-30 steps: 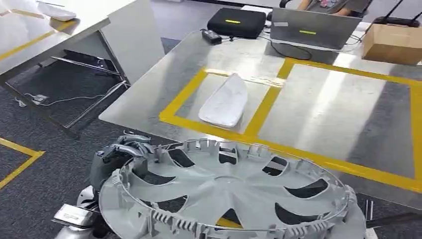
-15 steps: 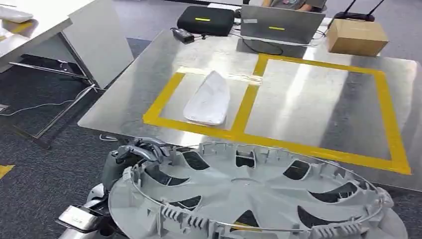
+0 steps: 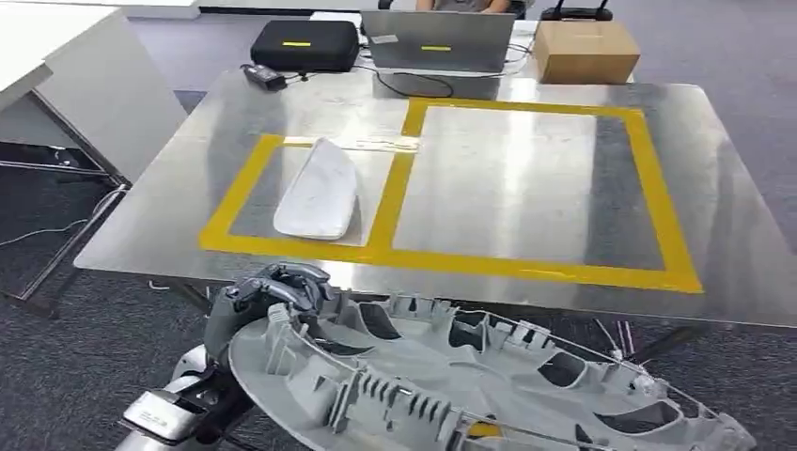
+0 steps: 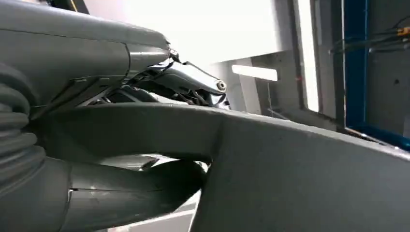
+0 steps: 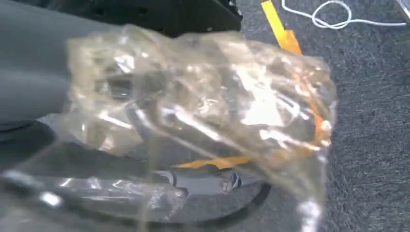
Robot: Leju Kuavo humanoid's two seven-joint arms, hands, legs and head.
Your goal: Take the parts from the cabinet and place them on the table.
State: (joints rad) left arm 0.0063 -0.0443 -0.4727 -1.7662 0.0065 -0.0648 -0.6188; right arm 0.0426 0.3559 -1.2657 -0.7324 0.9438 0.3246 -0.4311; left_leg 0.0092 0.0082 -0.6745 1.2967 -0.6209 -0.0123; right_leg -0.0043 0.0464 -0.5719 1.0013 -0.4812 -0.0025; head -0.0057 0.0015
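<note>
A big grey wheel cover (image 3: 470, 376) hangs tilted below the table's near edge, inner side up. My left hand (image 3: 268, 293) grips its left rim with fingers curled over the edge; the left wrist view shows the thumb (image 4: 121, 193) under the rim (image 4: 300, 174). A white moulded part (image 3: 318, 191) lies in the left yellow-taped box on the steel table (image 3: 507, 178). In the right wrist view, crinkled clear plastic (image 5: 203, 111) covers my right hand (image 5: 34, 72), so its fingers are hidden.
At the table's far edge sit a black case (image 3: 304, 45), a laptop (image 3: 438, 42) and a cardboard box (image 3: 585, 50), with a person behind them. A white desk (image 3: 85, 75) stands to the left. The floor is grey carpet with yellow tape (image 5: 278, 21).
The whole view has swung, so the table now lies square ahead. The wheel cover has tilted and sunk lower in the picture, still in my left hand.
</note>
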